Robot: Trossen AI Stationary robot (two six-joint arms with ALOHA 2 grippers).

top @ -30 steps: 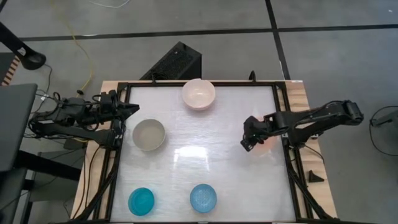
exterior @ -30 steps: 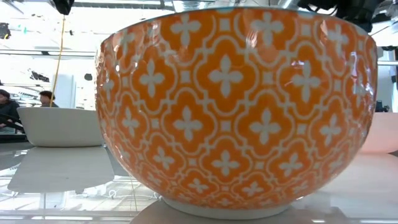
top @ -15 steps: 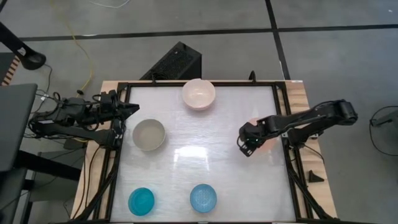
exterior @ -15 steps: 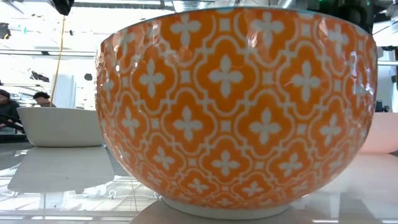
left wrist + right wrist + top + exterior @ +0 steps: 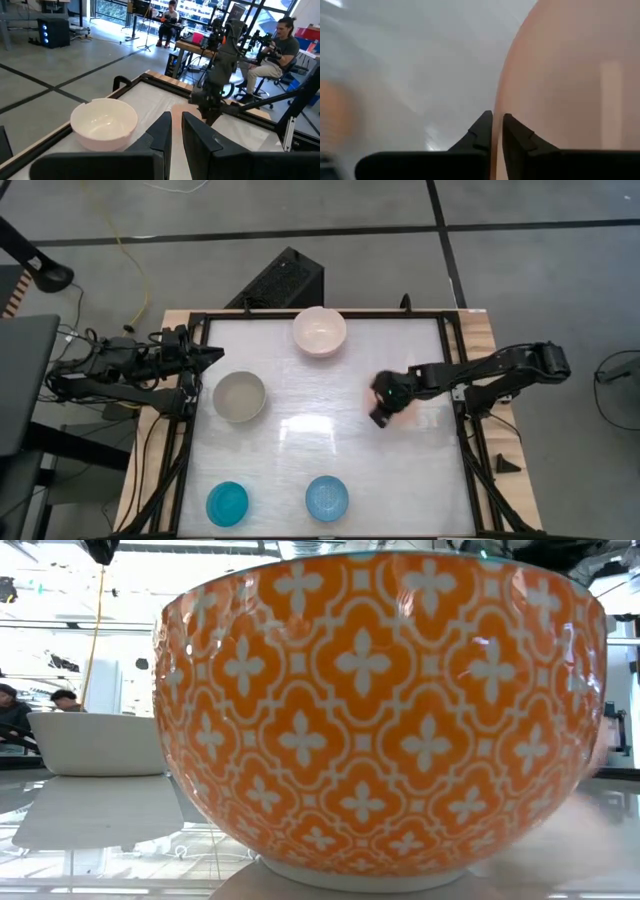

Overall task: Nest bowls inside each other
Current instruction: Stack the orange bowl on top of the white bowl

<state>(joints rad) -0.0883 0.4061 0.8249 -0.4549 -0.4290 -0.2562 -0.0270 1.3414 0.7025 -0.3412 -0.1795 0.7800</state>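
My right gripper [image 5: 383, 404] is right of the table's middle, shut on the salmon pink bowl [image 5: 408, 416], which my arm mostly covers in the high view. The bowl fills the right half of the right wrist view [image 5: 565, 70]. The pale pink-white bowl [image 5: 320, 332] stands at the far edge, the grey-beige bowl [image 5: 240, 396] at the left, and the turquoise bowl [image 5: 227, 503] and light blue bowl [image 5: 327, 498] near the front. All rest on their bases. My left gripper [image 5: 214, 355] waits shut at the table's left edge, touching nothing. My right gripper pinches the salmon bowl's rim [image 5: 497, 105] between its two fingers, on the bowl's side toward the table's middle. The rim's edge runs straight into the narrow gap. The fingers slant down from the table's right. Blur hides whether the bowl's base is on the table.
A black frame [image 5: 455, 360] borders the table. In the low view an orange-and-white patterned bowl wall [image 5: 380, 710] close to the camera hides most of the table. The left wrist view shows the pale bowl [image 5: 105, 122], my right arm [image 5: 217, 85] and seated people beyond the table.
My right gripper has gone down and toward the table's left, tipping further downward. The salmon bowl has slid with it from beside the right frame toward the table's middle. It has left its former place at the right of the low view.
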